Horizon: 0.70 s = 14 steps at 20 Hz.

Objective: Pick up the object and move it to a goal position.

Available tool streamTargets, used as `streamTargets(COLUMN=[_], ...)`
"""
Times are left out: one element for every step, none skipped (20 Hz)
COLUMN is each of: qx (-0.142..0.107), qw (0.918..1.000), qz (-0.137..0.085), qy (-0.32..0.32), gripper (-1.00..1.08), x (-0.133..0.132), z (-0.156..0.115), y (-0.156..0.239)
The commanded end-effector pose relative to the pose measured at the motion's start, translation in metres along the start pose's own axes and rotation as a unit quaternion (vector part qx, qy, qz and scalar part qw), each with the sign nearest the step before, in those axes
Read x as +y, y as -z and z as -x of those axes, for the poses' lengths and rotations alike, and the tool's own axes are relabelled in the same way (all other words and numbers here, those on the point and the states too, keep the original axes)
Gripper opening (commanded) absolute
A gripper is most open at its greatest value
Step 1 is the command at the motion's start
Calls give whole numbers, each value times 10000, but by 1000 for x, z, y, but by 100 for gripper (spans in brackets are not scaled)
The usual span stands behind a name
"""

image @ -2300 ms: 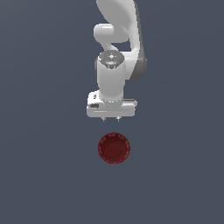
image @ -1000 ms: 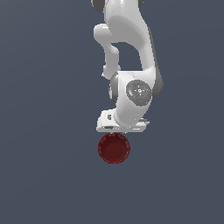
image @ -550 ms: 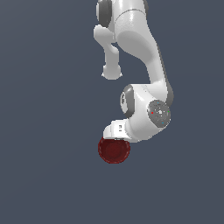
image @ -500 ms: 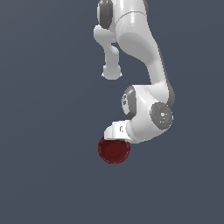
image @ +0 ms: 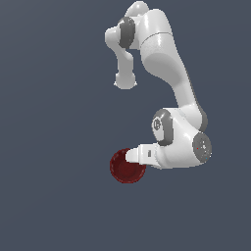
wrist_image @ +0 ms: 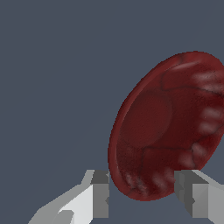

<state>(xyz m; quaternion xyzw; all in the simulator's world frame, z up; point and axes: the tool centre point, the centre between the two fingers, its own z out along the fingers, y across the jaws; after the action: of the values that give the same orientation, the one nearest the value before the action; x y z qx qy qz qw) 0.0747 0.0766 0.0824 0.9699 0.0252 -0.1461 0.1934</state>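
Note:
The object, a glossy dark red round bowl [image: 123,169], lies on the flat grey surface in the lower middle of the exterior view. My gripper [image: 129,157] reaches it from the exterior view's right, with the hand turned almost sideways and its tip over the bowl's upper right rim. The fingers themselves are hidden there. In the wrist view the bowl [wrist_image: 166,127] fills much of the picture, and the ribbed rim sits between the two grey fingers [wrist_image: 100,194]. My gripper [wrist_image: 144,192] stands open, the fingers wide apart on either side of the rim.
The bent white arm [image: 166,59] rises above the hand [image: 181,147]. Plain dark grey surface [image: 54,196] lies all around the bowl, with no other objects or edges in sight.
The arm has swung down and toward the exterior view's right, and the hand has tipped from pointing down to sideways at the bowl's rim. The bowl has stayed in place.

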Motion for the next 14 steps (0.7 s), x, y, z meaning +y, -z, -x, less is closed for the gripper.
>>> streamTargets(qx=[-54,-72,-87,-100,-112,-123,-131,-139,-145,-149,-152,-154,-154,-152], qw=[9999,9998,9997,9996,9995,9994,9993,9992,9991,9990,9990,9990,9990,9990], qz=[139,184,226,264,298,328,353,376,394,408,417,424,424,414], qy=[-26,-34,-41,-48,-54,-60,-65,-69,-72,-75,-77,-79,-79,-72], gripper=[28,28,28,28,28,28,28,28,28,28,28,28,28,28], x=[-5,-7,-9,-11,-12,-14,-15,-16,-16,-17,-18,-18,-18,-18], z=[-2,-2,-3,-3,-3,-4,-4,-4,-4,-4,-4,-4,-4,-4], y=[-2,-3,-3,-4,-4,-5,-5,-5,-6,-6,-6,-6,-6,-6])
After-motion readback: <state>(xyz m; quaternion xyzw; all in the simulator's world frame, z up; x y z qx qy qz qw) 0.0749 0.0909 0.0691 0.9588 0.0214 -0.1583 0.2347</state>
